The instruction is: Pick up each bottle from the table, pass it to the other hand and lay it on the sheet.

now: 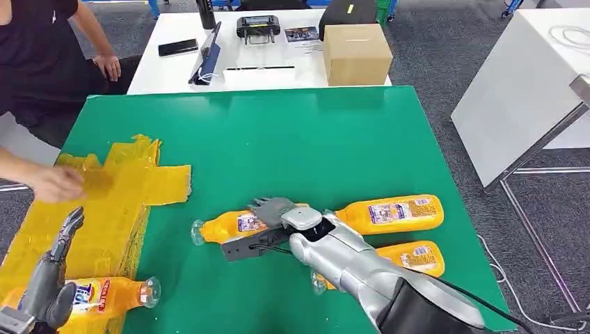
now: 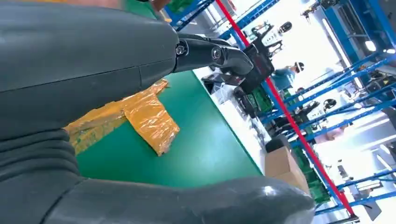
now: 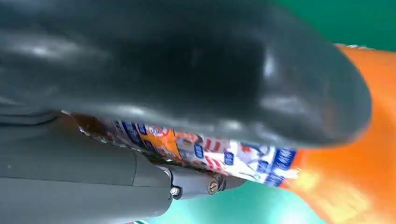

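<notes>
Four orange bottles lie on the green table (image 1: 313,139). One bottle (image 1: 104,293) rests on the yellow sheet (image 1: 118,202) at the robot's left, cap pointing toward the table's middle; it appears already delivered. Three remain on the bare green surface at the right: the near-left bottle (image 1: 233,224), the far-right bottle (image 1: 393,213) and the near-right bottle (image 1: 410,256), all on their sides.

The right hand (image 1: 275,212) sits over the near-left bottle, fingers draped across its body. In the right wrist view the thumb and fingers bracket the label (image 3: 224,156); whether the hand is grasping this bottle tightly or at all cannot be told.

The left hand (image 1: 52,271) stands beside the delivered bottle with fingers extended and nothing between them, so it is released. This placement suits receiving the next hand-over.

A person's hand (image 1: 56,182) is moving above the sheet's far part.

Each bottle is translucent orange plastic with a printed blue-and-red label and a clear cap.
</notes>
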{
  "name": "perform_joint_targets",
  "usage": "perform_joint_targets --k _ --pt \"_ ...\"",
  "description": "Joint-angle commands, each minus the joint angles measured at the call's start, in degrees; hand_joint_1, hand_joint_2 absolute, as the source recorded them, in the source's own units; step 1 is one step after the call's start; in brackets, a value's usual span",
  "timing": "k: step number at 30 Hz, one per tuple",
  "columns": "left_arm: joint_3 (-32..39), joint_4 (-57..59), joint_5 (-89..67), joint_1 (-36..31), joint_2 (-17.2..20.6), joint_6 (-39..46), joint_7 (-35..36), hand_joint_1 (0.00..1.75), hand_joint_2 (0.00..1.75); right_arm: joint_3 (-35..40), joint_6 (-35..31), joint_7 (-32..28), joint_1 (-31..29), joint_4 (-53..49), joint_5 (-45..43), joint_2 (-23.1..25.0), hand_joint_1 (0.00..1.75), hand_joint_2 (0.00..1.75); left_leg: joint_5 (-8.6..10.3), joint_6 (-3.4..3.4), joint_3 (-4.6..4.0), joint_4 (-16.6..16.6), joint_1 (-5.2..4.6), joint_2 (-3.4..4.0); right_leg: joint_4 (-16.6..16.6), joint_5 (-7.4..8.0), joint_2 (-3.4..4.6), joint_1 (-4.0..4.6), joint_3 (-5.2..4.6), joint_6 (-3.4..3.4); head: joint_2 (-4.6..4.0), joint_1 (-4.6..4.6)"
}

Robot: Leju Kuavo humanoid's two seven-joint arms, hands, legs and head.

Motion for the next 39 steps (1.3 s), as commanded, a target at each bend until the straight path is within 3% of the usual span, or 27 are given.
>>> perform_joint_targets --k 1,11,12,14,15,17,18,39 --pt "3.2 -2.1 0.5 -1.6 -5.3 -1.4 0.2 0.0 0.0 1.7 -0.5 0.5 -1.1 0.7 0.3 -2.6 0.0 0.0 0.05 0.04 0.07 0.0 0.03 -0.21 -0.1 0.02 -0.17 0.04 0.16 0.01 0.0 0.02" --pt "6.0 -4.1 4.4 -2.7 -8.8 -8.0 0.2 0.0 0.0 1.2 0.4 1.4 -0.2 1.3 3.3 -4.9 0.0 0.0 0.04 0.08 0.1 0.0 0.03 -0.2 -0.1 0.03 -0.17 0.04 0.23 0.05 0.0 0.02" --pt "6.0 -4.1 4.4 -2.7 -8.8 -8.0 0.2 0.0 0.0 1.2 0.4 1.4 -0.2 1.3 3.3 -4.9 0.0 1.75 0.05 0.07 0.09 0.0 0.0 -0.19 -0.1 0.02 -0.16 0.02 0.21 0.04 0.0 0.02" --pt "5.7 -3.4 4.5 -3.5 -8.8 -8.9 0.2 0.0 0.0 2.3 2.4 0.9 -0.4 2.5 4.2 -4.8 0.02 1.75 0.05 0.03 0.03 0.0 -0.02 -0.14 -0.1 0.02 -0.13 0.0 0.09 0.01 0.0 0.02" --pt "5.7 -3.3 4.5 -3.6 -8.8 -8.9 0.2 0.0 0.0 2.2 2.4 0.9 -0.4 2.5 4.2 -4.8 0.44 1.75 0.07 0.04 0.07 0.0 -0.01 -0.22 -0.1 0.03 -0.19 0.0 0.16 0.01 0.0 0.02" --pt "5.5 -2.9 4.6 -4.2 -8.8 -9.2 0.2 0.0 0.0 2.0 2.3 0.8 -0.2 3.1 4.1 -4.8 1.54 1.75 0.08 0.04 0.1 0.0 0.01 -0.24 -0.1 0.03 -0.21 0.0 0.2 0.0 0.0 0.02" --pt "5.6 -2.6 4.5 -4.3 -8.7 -9.1 0.2 0.0 0.0 2.0 2.1 0.7 -0.1 3.4 4.3 -4.8 1.75 1.75 0.07 0.02 0.08 0.0 0.0 -0.18 -0.1 0.02 -0.16 -0.02 0.15 0.01 0.0 0.02" --pt "7.5 -3.2 6.1 -3.7 -9.2 -10.6 0.2 0.0 0.0 0.8 1.0 0.4 1.3 3.3 4.4 -5.1 1.75 1.75 0.05 0.02 0.45 -0.1 -0.01 -0.12 -0.1 0.03 -0.11 -0.03 0.49 0.0 0.0 0.0"
